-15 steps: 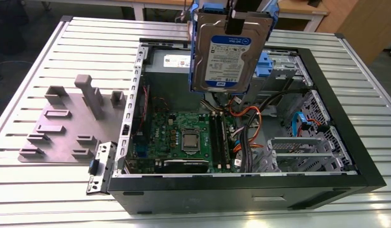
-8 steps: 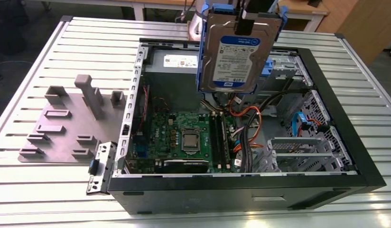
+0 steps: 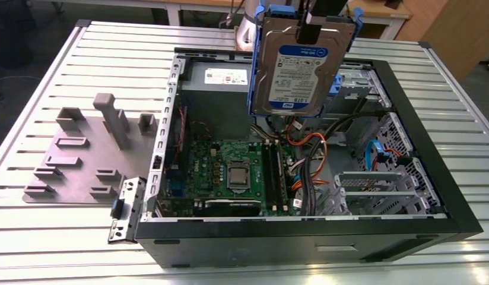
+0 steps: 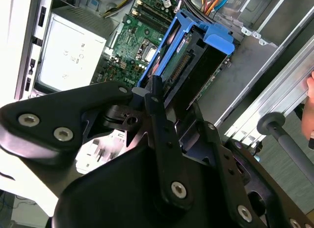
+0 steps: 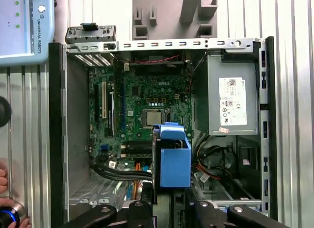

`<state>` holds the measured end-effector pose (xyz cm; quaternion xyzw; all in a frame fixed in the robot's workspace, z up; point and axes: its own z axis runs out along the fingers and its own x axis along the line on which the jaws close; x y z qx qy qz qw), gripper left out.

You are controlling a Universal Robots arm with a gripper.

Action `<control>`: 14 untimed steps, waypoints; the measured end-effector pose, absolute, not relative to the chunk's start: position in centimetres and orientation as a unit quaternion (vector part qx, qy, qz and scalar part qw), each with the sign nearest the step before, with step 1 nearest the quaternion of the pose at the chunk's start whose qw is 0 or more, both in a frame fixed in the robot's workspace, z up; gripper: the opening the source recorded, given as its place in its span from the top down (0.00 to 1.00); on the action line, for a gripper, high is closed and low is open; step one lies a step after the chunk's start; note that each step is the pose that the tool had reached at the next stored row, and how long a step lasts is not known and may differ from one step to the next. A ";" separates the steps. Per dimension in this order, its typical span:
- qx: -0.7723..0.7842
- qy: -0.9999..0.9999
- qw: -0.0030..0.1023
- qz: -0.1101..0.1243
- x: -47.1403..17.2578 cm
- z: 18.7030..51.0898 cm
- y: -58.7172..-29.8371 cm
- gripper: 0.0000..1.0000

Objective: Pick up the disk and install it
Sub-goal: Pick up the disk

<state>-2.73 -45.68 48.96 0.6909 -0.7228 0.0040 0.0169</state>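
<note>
Gripper [image 4: 143,90] pinches the disk [image 3: 294,74], hung upright over the open case [image 3: 434,154]; best held plumb, gripped firmly, clear of the cables [image 3: 308,145]

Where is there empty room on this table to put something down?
The table has bare slats between the grey block plate and its near edge, and beyond it. Another bare strip runs beside the computer case on the exterior view's right. Inside the case is crowded: circuit board, cables, and the end effector holding the disk above.
</note>
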 end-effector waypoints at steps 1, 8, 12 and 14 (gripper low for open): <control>0.691 -0.723 0.017 0.004 -2.7 49.0 -45.7 0.65; 0.691 -0.723 0.017 0.004 -2.7 49.0 -46.4 0.65; 0.691 -0.723 0.017 0.004 -2.7 49.0 -47.4 0.65; 0.691 -0.723 0.017 0.004 -2.7 49.0 -47.8 0.65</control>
